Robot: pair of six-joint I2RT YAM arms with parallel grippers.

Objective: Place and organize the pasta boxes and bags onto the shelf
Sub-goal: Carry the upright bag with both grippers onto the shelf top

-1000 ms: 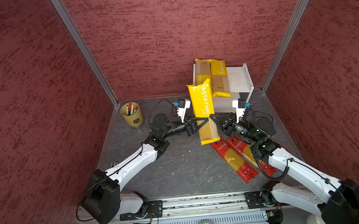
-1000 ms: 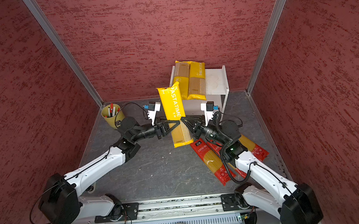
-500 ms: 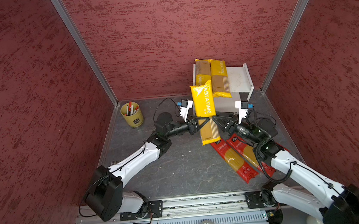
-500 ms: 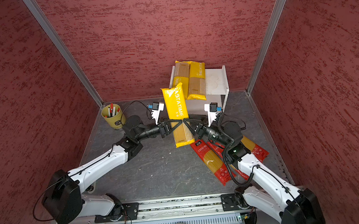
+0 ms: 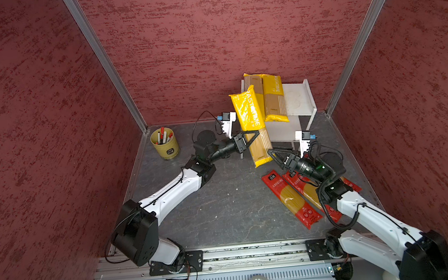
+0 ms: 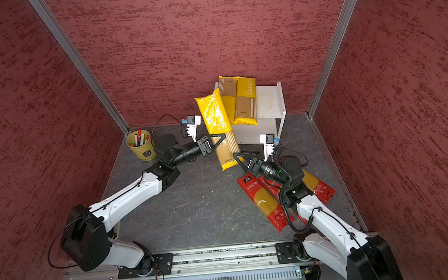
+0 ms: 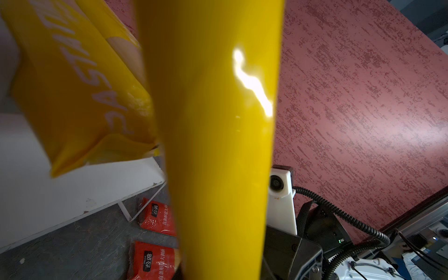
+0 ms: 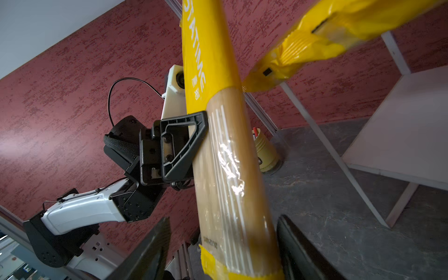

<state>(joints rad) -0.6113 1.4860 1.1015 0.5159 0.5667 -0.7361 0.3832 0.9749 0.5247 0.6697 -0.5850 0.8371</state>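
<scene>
The left pincer (image 5: 255,137) is clamping tightly across the middle of a yellow pack (image 5: 248,116), biting just below the yellow lettered part on the tan striped panel, as the right wrist view shows (image 8: 225,157). The pack is standing steeply tilted, its upper end rising above this pincer and leaning toward the shelf (image 5: 302,102), which is standing just beyond the pincer's tips. The pack's lower end is hanging down between the fingers (image 8: 152,249) of the right pincer (image 5: 272,154), which is gaping wide with a gap showing on only one side, holding nothing. On the shelf's top board, past the held pack, two other yellow packs (image 5: 273,99) are lying side by side, their near ends jutting over the front edge. Behind and beneath the right pincer, under its wrist, three red packs (image 5: 290,196) are lying on the table (image 5: 223,202). Off behind the left pincer, beside its elbow, a cup of pens (image 5: 165,143) is standing.
</scene>
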